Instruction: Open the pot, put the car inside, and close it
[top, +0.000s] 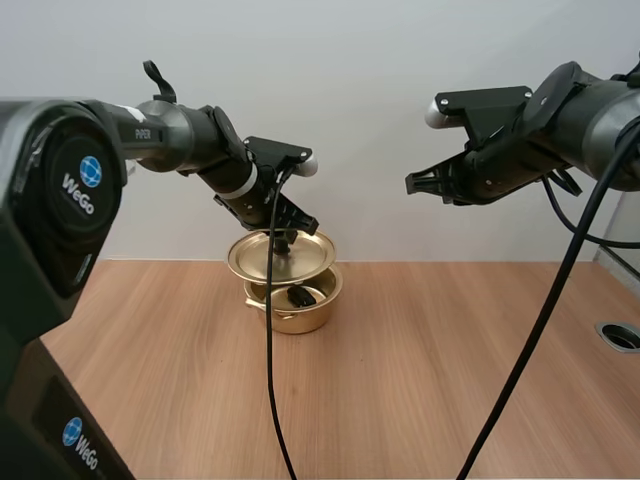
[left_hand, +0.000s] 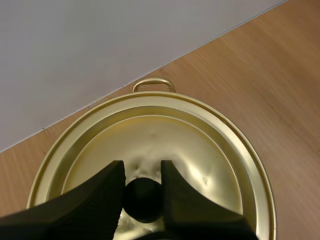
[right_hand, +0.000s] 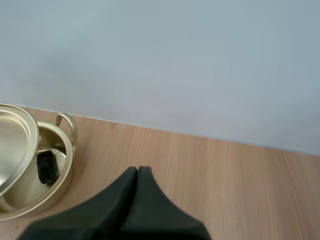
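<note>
1. The step in hand looked like closing. The car (top: 300, 296) lay inside the pot (top: 300, 318), a small dark shape on its floor, so opening and loading seemed done.
2. The left gripper (left_hand: 142, 172) pinched the black knob (left_hand: 143, 200) of the lid (top: 280, 256), its fingers parted only by the knob. It held the lid over the pot, tilted and off toward the back-left, so the front of the pot and the car were uncovered.
3. The low edge of the lid may have touched the rim; I could not tell.
4. The next move would call for levelling the lid, centring it over the rim, lowering it until it seated, then letting go.
5. The right gripper (top: 415, 183) was closed on nothing, raised well to the right of the pot above the table (top: 450, 380).
</note>
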